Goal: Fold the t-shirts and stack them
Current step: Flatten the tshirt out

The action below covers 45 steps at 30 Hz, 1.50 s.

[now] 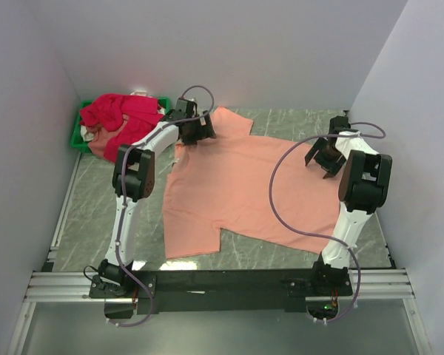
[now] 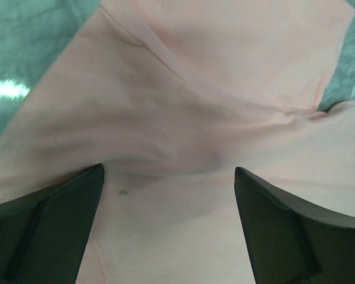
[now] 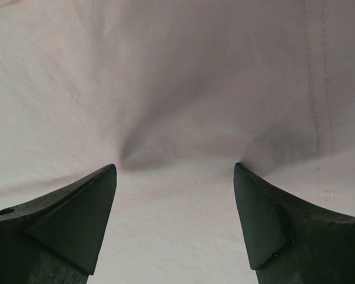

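The salmon-peach t-shirt point(image 1: 244, 185) lies spread flat on the table. My left gripper point(image 1: 197, 132) is open at the shirt's far left part, near a sleeve. In the left wrist view point(image 2: 167, 173) its jaws stand wide apart on the peach cloth point(image 2: 183, 118), which creases between them. My right gripper point(image 1: 322, 157) is open at the shirt's right edge. In the right wrist view point(image 3: 175, 167) both tips press into the cloth point(image 3: 177, 89) and pucker it; a stitched hem point(image 3: 319, 118) runs at the right. Crimson-pink t-shirts point(image 1: 122, 112) lie heaped at the back left.
The crimson heap rests over a small green bin point(image 1: 78, 134) in the back-left corner. White walls close in on the left, back and right. A metal rail point(image 1: 222, 285) with the arm bases runs along the near edge. The table point(image 1: 89, 214) is green marble.
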Each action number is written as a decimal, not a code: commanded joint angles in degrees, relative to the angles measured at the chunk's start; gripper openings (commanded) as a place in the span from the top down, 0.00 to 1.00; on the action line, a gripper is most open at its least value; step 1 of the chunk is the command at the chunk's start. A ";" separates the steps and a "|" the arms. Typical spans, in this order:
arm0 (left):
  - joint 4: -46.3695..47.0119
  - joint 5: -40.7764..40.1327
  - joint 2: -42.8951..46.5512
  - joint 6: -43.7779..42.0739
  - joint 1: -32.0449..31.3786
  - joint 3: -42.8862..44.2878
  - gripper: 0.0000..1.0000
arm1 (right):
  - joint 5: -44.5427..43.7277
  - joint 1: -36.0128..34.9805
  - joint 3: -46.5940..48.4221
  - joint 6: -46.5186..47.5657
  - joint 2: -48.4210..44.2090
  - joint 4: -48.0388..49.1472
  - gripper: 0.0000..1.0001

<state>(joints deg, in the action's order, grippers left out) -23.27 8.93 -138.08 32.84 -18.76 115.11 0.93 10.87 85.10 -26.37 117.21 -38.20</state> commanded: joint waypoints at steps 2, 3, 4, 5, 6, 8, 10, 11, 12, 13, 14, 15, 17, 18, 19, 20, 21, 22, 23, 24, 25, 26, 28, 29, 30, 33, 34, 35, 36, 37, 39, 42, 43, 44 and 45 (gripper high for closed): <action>-1.44 4.77 -4.92 -2.69 0.31 5.12 0.02 | -0.75 1.34 6.29 0.09 4.51 -3.11 0.14; -0.91 5.65 -4.92 -2.61 0.31 6.08 0.02 | -0.75 1.52 7.18 0.35 4.69 -3.64 0.14; -0.38 7.14 -4.39 -2.26 0.31 6.18 0.02 | -0.84 1.43 8.40 0.53 4.78 -4.16 0.14; 0.93 7.85 -3.87 -1.99 0.31 6.09 0.02 | -0.75 1.43 9.02 0.70 4.96 -4.34 0.14; 1.55 8.21 -3.25 -1.82 0.31 5.48 0.01 | -0.67 1.52 9.55 1.23 4.87 -4.52 0.14; 2.61 8.47 -0.53 -1.29 0.31 4.60 0.01 | -0.14 1.43 10.61 1.67 4.52 -4.70 0.14; 3.84 7.95 3.24 -0.50 0.57 2.32 0.01 | 0.56 1.34 11.05 2.99 4.00 -4.61 0.15; 4.28 7.86 4.74 -0.24 0.66 1.44 0.01 | 0.83 1.34 11.05 3.51 3.12 -4.52 0.15; 5.24 6.99 6.40 0.12 0.83 -1.09 0.01 | 1.26 1.34 10.97 4.48 2.59 -4.43 0.15; 5.77 6.28 10.34 0.12 0.83 -2.68 0.01 | 1.44 1.26 11.23 4.83 2.24 -4.52 0.15; 6.21 5.32 12.38 0.12 0.92 -4.18 0.00 | 1.71 1.17 11.23 5.27 1.28 -4.69 0.16; 6.22 3.13 14.22 0.21 1.01 -6.98 0.01 | 1.97 1.17 11.40 5.45 0.75 -4.78 0.16; 4.90 1.01 19.15 0.91 1.27 -9.45 0.01 | 1.97 0.38 11.32 5.71 -0.66 -5.13 0.16; 4.11 -0.56 20.47 1.78 1.80 -11.99 0.01 | 1.97 0.12 11.32 5.63 -1.10 -5.31 0.16; 2.71 -1.10 23.01 2.40 2.15 -13.49 0.01 | 1.97 -0.32 10.79 5.63 -1.54 -5.48 0.16; 2.53 -1.54 24.34 3.01 2.50 -15.16 0.01 | 2.06 -1.11 10.53 5.54 -2.50 -5.57 0.16; 2.70 -1.98 27.05 3.72 3.20 -19.18 0.01 | 2.23 -2.25 9.48 5.63 -3.29 -5.57 0.16; 3.05 -2.25 28.47 3.98 3.56 -21.40 0.01 | 2.32 -2.26 8.86 5.54 -3.30 -5.49 0.16; 3.31 -2.68 29.70 4.25 3.82 -23.51 0.01 | 2.32 -3.39 8.16 5.45 -4.26 -5.31 0.16; 3.75 -3.04 32.24 4.51 4.34 -27.70 0.01 | 2.41 -3.93 7.37 5.37 -4.62 -4.96 0.16; 4.19 -3.39 33.30 4.69 4.70 -29.66 0.02 | 2.76 -4.45 5.79 5.19 -5.05 -4.70 0.16; 5.06 -3.39 34.36 4.86 5.05 -31.51 0.02 | 3.02 -5.15 4.82 5.01 -5.76 -4.35 0.16; 5.34 -3.48 37.00 5.48 6.10 -35.99 0.03 | 4.16 -6.47 2.10 4.66 -6.46 -3.21 0.16; 5.42 -3.74 37.88 5.48 6.46 -37.31 0.04 | 5.39 -6.74 1.22 4.23 -6.99 -2.68 0.16; 5.60 -3.83 39.45 5.74 7.24 -39.59 0.05 | 6.10 -7.00 0.25 3.96 -7.25 -1.80 0.16; 7.35 -2.69 42.44 6.53 9.35 -44.16 0.07 | 7.77 -7.01 -3.00 3.34 -7.87 -0.39 0.16; 7.88 -2.34 43.07 6.62 9.88 -45.31 0.08 | 7.86 -7.01 -3.97 3.43 -7.78 -0.30 0.16; 8.23 -1.73 43.59 6.71 10.50 -46.19 0.09 | 7.69 -7.01 -4.24 3.52 -7.52 -0.21 0.16; 8.67 -1.20 44.38 6.54 11.55 -47.94 0.09 | 7.34 -7.01 -4.59 3.61 -7.35 -0.21 0.16; 9.72 -0.15 44.65 6.36 12.08 -48.74 0.09 | 7.16 -7.01 -4.94 3.69 -7.17 -0.21 0.16; 10.61 2.65 44.39 5.49 13.13 -50.32 0.10 | 7.33 -7.01 -5.38 3.87 -6.91 -0.04 0.16; 11.22 4.86 43.43 4.78 13.75 -51.99 0.12 | 7.51 -7.01 -5.47 3.70 -7.25 0.14 0.16; 12.97 6.78 43.34 4.78 13.84 -52.53 0.12 | 7.42 -7.01 -5.30 3.61 -7.43 0.14 0.16; 13.68 7.76 43.25 4.86 13.84 -53.14 0.13 | 7.42 -7.01 -5.12 3.78 -7.43 0.05 0.17; 14.38 8.38 42.90 4.95 13.84 -54.02 0.14 | 7.33 -7.01 -4.95 3.70 -7.43 -0.21 0.16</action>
<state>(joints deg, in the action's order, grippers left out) -13.56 12.01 -96.47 38.41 -4.78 63.07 8.05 3.64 79.55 -22.57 111.85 -39.48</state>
